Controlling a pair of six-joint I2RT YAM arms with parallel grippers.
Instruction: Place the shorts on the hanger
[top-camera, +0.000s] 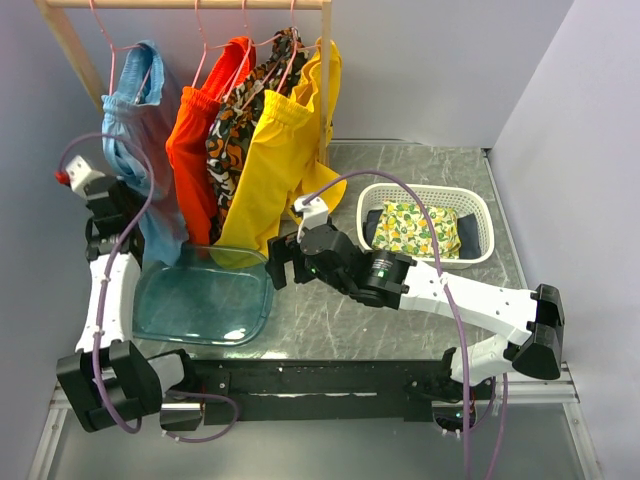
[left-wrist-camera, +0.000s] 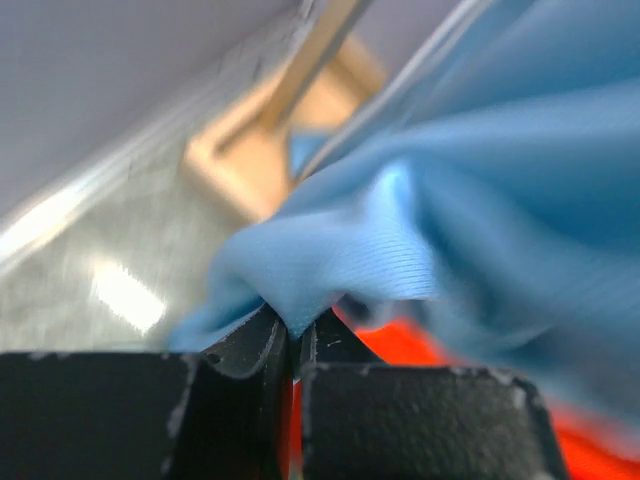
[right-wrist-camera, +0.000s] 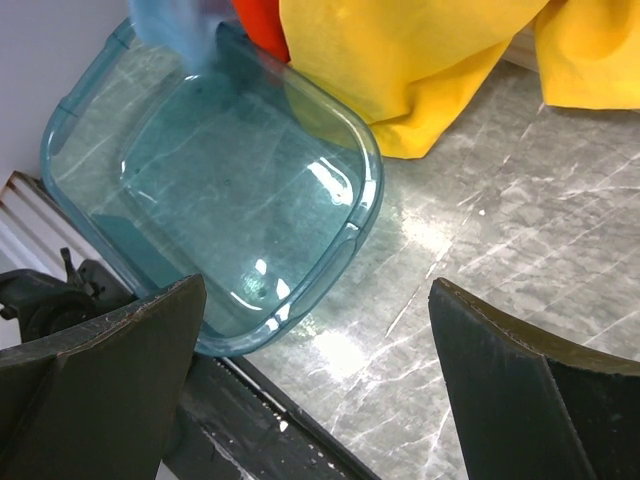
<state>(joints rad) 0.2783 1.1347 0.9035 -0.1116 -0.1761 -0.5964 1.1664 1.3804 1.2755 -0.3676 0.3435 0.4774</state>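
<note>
**Left pincer clamped on the blue shorts at the rack**

Nearest you, the teal tub (top-camera: 200, 300) sits at the desk's near-left corner. The right gripper (right-wrist-camera: 315, 370) hangs just beside it, jaws spread wide and holding nothing. Its wrist camera shows you the yellow shorts (right-wrist-camera: 420, 70) drooping over the tub's far rim.

Toward the right edge, the white basket (top-camera: 430, 188) holds a patterned cloth (top-camera: 415, 228), just beyond the right arm.

Farther back on the left, the left gripper (left-wrist-camera: 292, 340) is pinched tight on a fold of the shorts (top-camera: 140, 130). Only the left wrist camera shows you that pinch; from above, the fingertips are hidden.

The shorts hang from the hanger (top-camera: 100, 30) at the left end of the wooden rail (top-camera: 190, 4), at the far-left corner. The orange shorts (top-camera: 195, 150) press against their right side, crowding your reach.
</note>
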